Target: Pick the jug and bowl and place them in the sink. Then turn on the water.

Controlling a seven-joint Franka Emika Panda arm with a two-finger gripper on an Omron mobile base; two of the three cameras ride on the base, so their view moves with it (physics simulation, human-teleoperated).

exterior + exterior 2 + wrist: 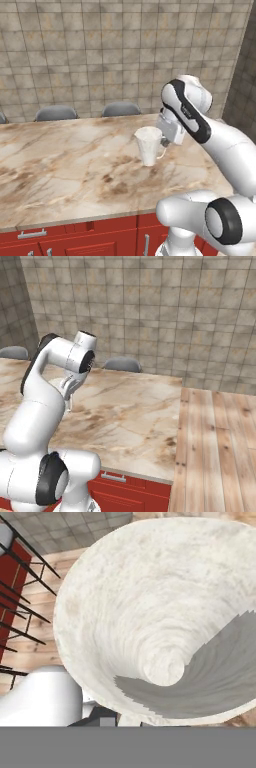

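Jug (149,145) upright, long axis vertical, mouth up, handle facing right, lifted off counter (60,165); gripper (167,141) clamped on handle, fingertips hidden.

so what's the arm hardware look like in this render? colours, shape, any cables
Glossy white arm of rounded, tubular links, with black bands and black round caps at the joints. The gripper has a boxy white-grey hand; its finger tips look dark in the hand view. No cables or legible markings are visible.

surface: marble counter (60,165) | on it: nothing seen resting
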